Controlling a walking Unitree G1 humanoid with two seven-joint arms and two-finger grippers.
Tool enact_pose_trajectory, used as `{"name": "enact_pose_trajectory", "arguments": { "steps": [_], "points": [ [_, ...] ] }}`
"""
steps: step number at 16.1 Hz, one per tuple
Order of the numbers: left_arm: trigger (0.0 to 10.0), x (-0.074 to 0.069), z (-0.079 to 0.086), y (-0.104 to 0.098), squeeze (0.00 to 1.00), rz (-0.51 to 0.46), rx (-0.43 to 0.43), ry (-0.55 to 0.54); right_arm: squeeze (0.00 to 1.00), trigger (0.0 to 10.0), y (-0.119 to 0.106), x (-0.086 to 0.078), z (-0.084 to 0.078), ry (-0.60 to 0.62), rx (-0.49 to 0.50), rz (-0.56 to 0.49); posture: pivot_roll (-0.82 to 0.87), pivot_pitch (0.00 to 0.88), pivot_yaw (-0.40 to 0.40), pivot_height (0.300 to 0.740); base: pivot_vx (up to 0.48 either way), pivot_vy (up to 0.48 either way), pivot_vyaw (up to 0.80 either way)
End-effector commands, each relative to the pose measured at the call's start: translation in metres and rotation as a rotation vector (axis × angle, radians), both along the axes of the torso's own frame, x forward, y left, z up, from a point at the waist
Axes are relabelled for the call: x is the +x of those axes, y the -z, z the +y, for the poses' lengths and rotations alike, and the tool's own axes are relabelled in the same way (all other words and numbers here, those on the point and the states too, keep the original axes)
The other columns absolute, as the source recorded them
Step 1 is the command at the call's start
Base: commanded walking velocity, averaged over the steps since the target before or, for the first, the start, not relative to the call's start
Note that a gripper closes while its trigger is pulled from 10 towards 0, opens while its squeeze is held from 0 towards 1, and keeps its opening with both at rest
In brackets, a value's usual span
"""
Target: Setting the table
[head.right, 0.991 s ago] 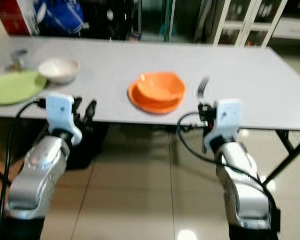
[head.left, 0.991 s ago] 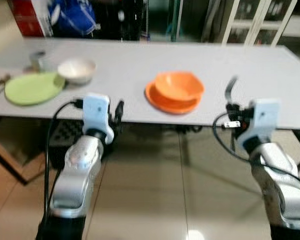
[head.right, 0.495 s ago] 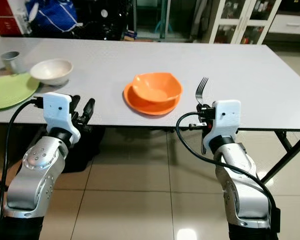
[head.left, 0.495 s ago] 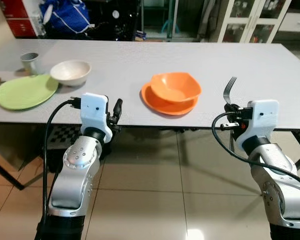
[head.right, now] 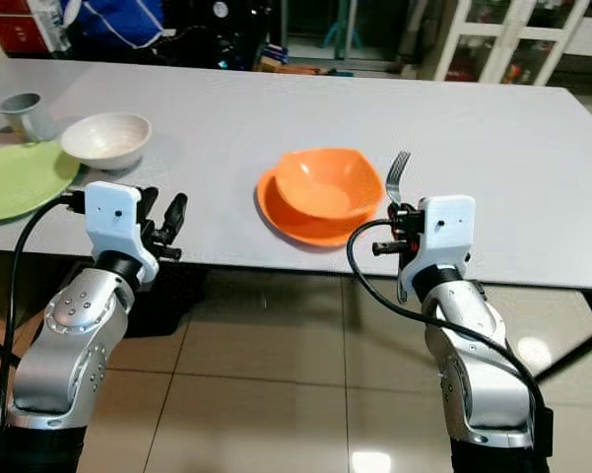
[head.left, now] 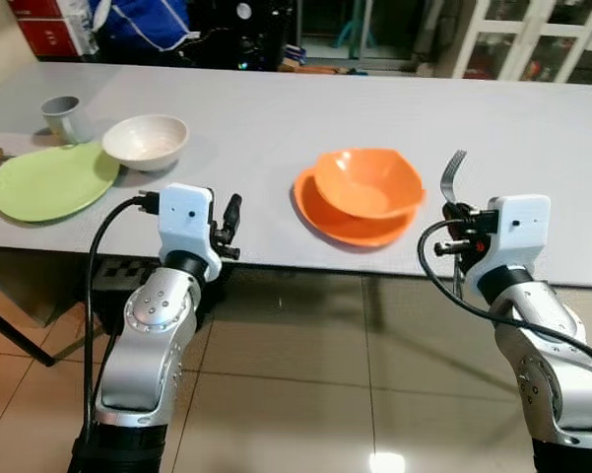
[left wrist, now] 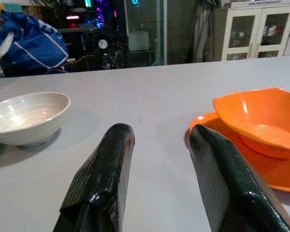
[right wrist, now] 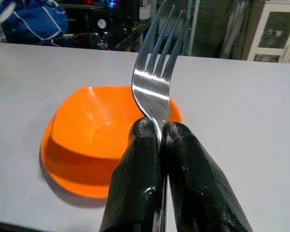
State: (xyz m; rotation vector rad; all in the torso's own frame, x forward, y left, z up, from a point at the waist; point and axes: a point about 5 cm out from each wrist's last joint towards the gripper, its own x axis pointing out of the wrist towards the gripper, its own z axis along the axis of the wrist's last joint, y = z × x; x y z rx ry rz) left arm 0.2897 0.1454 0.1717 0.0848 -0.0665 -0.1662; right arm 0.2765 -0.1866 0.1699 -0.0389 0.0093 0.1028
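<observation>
Two black fingers of my right gripper (right wrist: pixel 159 159) pinch a shiny metal fork (right wrist: pixel 157 77) upright, tines up, at the near edge of the long grey table (head.left: pixel 532 128), just right of the orange bowl (head.left: pixel 366 182) sitting on its orange plate (head.left: pixel 330 219). My left gripper (left wrist: pixel 164 164) hovers at the table edge, fingers spread, holding nothing.

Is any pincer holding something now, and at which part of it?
The right pincer holds a fork at the neck just below its tines, which point up. The left pincer is open and holds nothing.
</observation>
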Motion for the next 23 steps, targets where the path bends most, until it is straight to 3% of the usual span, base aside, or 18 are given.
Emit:
{"name": "enact_pose_trajectory", "arguments": {
  "steps": [1,10,15,20,23],
  "points": [
    [10.0,0.000,-0.002,-0.004,0.00,-0.020,0.001,0.018,0.00,10.0,-0.003,0.000,-0.003,0.010,0.000,-0.009,-0.02,0.000,0.006,0.740,0.379,0.000,0.00],
    [10.0,-0.001,-0.004,-0.004,0.00,-0.019,-0.001,0.031,0.00,10.0,-0.003,0.000,-0.006,0.005,-0.029,-0.014,-0.02,0.000,0.005,0.740,0.380,0.000,0.00],
    [10.0,-0.002,-0.007,-0.002,0.00,-0.011,-0.002,0.048,0.00,10.0,-0.002,0.002,-0.017,0.043,-0.072,0.003,-0.02,0.001,0.008,0.740,0.367,0.000,0.00],
    [10.0,-0.003,-0.008,-0.001,0.00,-0.018,0.038,0.061,0.00,10.0,0.004,0.002,-0.019,0.058,-0.094,0.038,-0.02,0.005,0.007,0.740,0.000,0.000,0.00],
    [10.0,-0.003,-0.009,-0.001,0.00,-0.017,0.041,0.061,0.00,10.0,0.013,0.002,-0.019,0.067,-0.124,0.087,-0.02,0.005,0.007,0.740,0.000,-0.439,0.00]
  ]
}}
